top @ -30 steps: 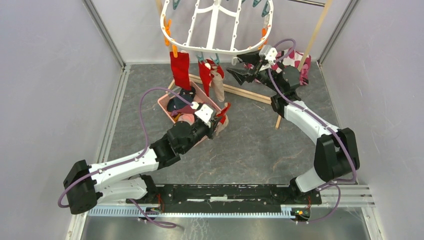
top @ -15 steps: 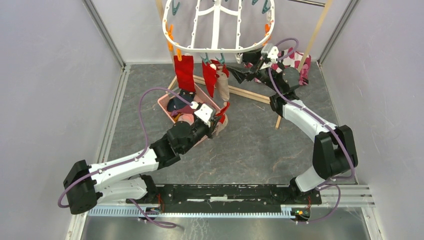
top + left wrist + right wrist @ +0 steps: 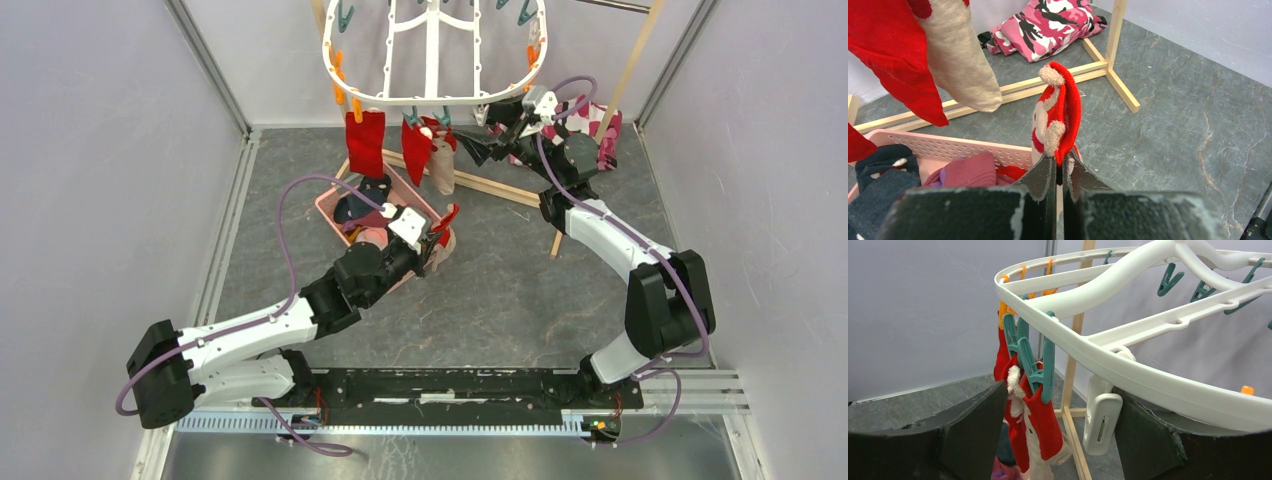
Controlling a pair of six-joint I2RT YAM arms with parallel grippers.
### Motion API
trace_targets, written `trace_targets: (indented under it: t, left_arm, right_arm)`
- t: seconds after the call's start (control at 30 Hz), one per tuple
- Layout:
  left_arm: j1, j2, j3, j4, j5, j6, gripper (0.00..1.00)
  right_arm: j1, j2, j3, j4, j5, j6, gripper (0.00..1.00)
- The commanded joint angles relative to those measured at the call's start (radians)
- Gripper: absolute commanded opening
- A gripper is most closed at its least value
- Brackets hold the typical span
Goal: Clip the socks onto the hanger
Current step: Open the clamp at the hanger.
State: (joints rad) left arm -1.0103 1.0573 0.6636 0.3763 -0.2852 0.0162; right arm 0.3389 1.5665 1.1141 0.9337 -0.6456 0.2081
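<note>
Red with fluffy white trim, the sock (image 3: 1060,117) stands upright, free end up, pinched in my left pincer (image 3: 1058,161) beside the pink basket (image 3: 973,148), while my right pincer (image 3: 1060,407) gapes at the hanger (image 3: 1108,360) rim.

No readable text, labels, brands, numbers or signs appear in any of the views

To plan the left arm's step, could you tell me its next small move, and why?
Probably raise the left gripper, whose fingers pinch the red-and-white sock, toward the hanger: the sock is low by the pink basket, and the right gripper is open at the rim.
</note>
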Motion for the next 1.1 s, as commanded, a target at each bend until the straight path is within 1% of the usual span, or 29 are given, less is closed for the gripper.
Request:
trace_targets:
  t: [0.0,0.1,0.3,0.83,1.07]
  left_arm:
    - [-0.003,-0.008,0.023,0.052,-0.003,0.018,0.02]
    - [-0.003,-0.005,0.026,0.052,0.0,0.018,0.02]
    - [-0.004,0.002,0.036,0.049,0.008,0.018,0.02]
    - [-0.004,0.006,0.046,0.042,0.017,-0.002,0.02]
    - [-0.004,0.019,0.054,0.042,0.022,-0.004,0.02]
  right_arm:
    - [-0.011,-0.013,0.033,0.002,0.014,-0.004,0.81]
    - [-0.022,-0.013,0.039,-0.049,0.04,-0.019,0.85]
    - [-0.026,0.002,0.057,-0.048,0.021,-0.012,0.88]
    - [-0.052,0.071,0.101,0.056,-0.065,0.035,0.89]
    - [-0.075,0.076,0.101,0.139,-0.096,0.097,0.88]
